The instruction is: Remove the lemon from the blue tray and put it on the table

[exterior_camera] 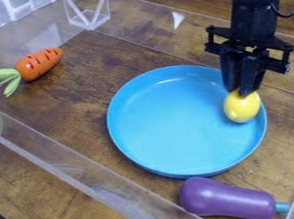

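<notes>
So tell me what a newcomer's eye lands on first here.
The big blue tray in the middle of the dark wooden table, with the black gripper coming straight down, its fingers narrowed around the top of the lemon at the tray's right edge. Then an orange carrot at far left, and a purple eggplant in front of the tray.

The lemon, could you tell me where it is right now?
The lemon sits at the blue tray's right rim, with the gripper closing on it from above.
</notes>
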`<state>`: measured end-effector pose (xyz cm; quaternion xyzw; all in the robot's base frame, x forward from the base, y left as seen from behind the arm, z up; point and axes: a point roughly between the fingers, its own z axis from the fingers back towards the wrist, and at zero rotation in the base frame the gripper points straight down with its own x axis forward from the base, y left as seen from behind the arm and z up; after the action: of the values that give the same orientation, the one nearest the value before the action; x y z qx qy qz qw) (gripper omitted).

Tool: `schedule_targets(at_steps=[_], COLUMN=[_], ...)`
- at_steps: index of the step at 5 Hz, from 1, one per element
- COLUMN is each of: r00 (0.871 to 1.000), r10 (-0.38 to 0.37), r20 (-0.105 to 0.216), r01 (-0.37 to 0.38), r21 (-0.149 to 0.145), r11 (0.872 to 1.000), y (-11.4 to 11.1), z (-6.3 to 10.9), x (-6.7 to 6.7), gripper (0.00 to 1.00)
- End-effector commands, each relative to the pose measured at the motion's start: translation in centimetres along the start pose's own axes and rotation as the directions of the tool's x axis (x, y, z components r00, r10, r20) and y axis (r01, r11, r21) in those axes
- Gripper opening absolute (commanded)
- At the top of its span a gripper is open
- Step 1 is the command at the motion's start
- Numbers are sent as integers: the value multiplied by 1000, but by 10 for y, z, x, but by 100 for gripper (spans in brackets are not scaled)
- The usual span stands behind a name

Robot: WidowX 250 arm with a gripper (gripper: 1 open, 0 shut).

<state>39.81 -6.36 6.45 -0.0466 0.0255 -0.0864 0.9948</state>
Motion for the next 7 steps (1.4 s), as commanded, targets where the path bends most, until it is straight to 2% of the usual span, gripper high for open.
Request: schedule_targets(at_steps=[1,2,3,4,7], r00=[999,998,989,970,988], r10=[-3,27,134,234,146], r20=[44,48,56,63,58], r01=[3,-27,-135,-234,-147], r21=[5,4,1,0,23], r11=[1000,1000,991,972,989], y=[-14,-18,-11,-5,-28], z=[12,12,23,34,38], x=[18,31,26,21,17], gripper=[0,0,100,0,0])
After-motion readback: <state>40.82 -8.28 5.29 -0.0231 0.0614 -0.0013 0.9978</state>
